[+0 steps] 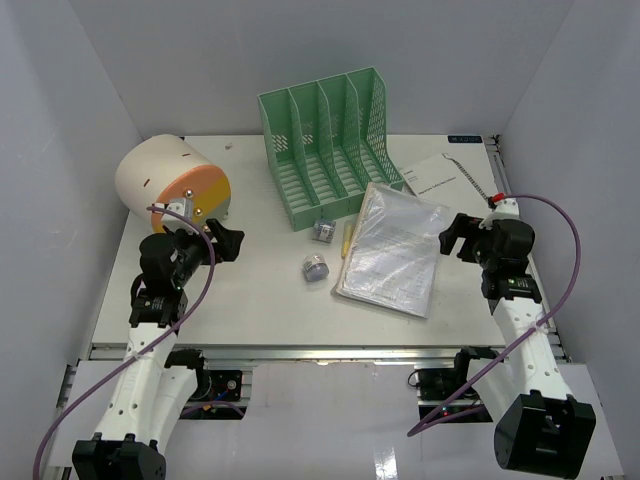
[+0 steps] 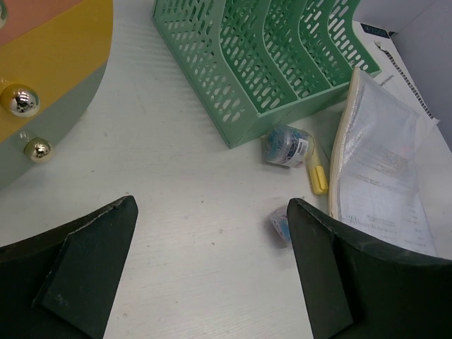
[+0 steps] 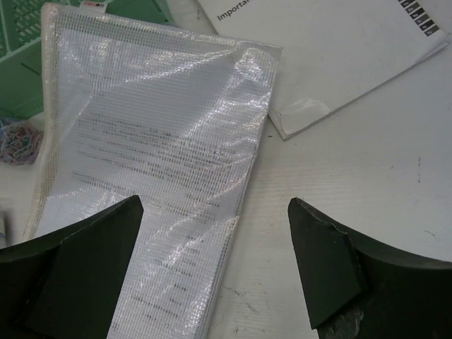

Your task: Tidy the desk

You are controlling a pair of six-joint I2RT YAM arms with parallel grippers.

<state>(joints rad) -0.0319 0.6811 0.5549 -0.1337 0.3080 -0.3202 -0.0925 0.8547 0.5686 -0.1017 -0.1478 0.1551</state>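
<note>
The desk (image 1: 250,300) is a white tabletop with a metal rail along its front. A clear mesh pouch of papers (image 1: 392,248) lies right of centre. Two small packs of coloured paper clips (image 1: 323,230) (image 1: 316,268) and a yellow marker (image 1: 347,238) lie to the pouch's left. My left gripper (image 1: 227,243) hovers open over bare desk (image 2: 176,162), one clip pack (image 2: 280,226) just beside its right finger. My right gripper (image 1: 452,238) hangs open, its jaws either side of the pouch's (image 3: 155,155) right edge, holding nothing.
A green mesh file rack (image 1: 330,145) stands at the back centre. A round cream and orange drawer unit (image 1: 170,180) sits at the back left, close to my left gripper. A printed sheet (image 1: 440,172) lies at the back right. White walls enclose the desk.
</note>
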